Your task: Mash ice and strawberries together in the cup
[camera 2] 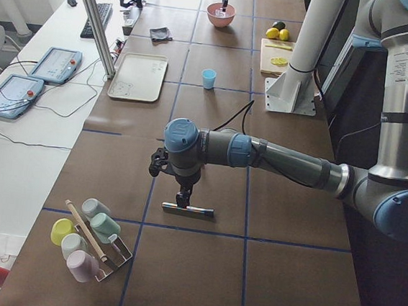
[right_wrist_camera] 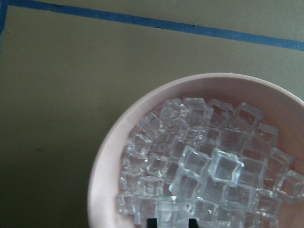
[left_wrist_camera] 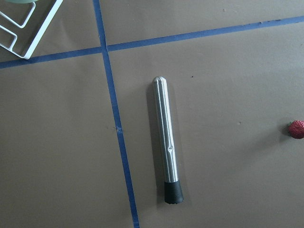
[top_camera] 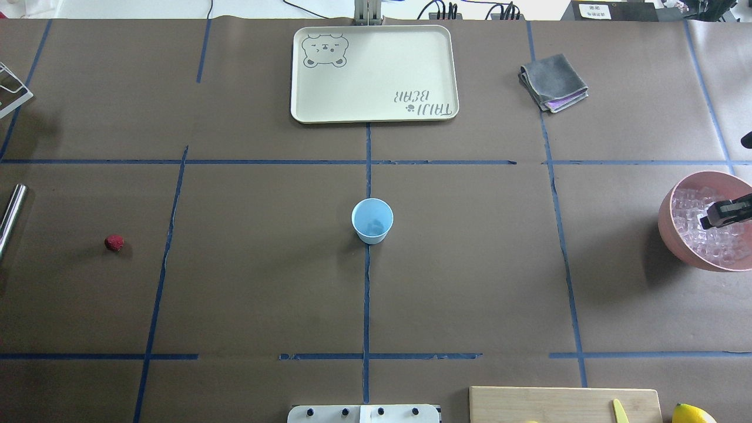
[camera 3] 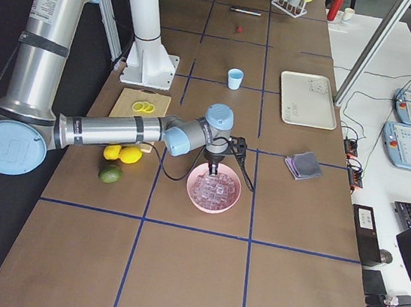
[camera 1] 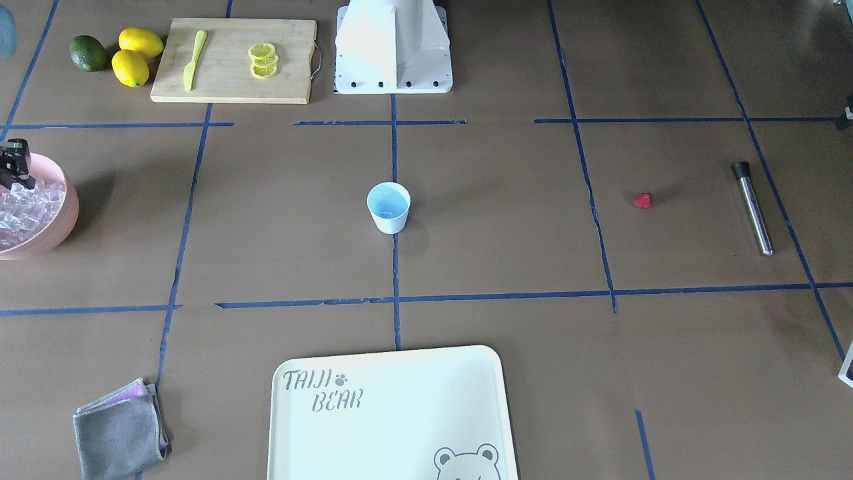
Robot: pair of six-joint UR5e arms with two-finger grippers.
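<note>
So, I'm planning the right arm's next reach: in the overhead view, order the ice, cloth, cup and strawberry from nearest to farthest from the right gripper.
From the right gripper:
1. Ice, just beneath it at the right edge.
2. Cloth, right half, far side of the table.
3. Cup, table centre.
4. Strawberry, far left.

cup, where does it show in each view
Front-facing: cup at centre, on the middle tape line.
Overhead: centre.
Exterior left: top middle.
Exterior right: top middle.
Left wrist: not in it.
Right wrist: not in it.
Landmark: the bear tray, across the table from the robot.
</note>
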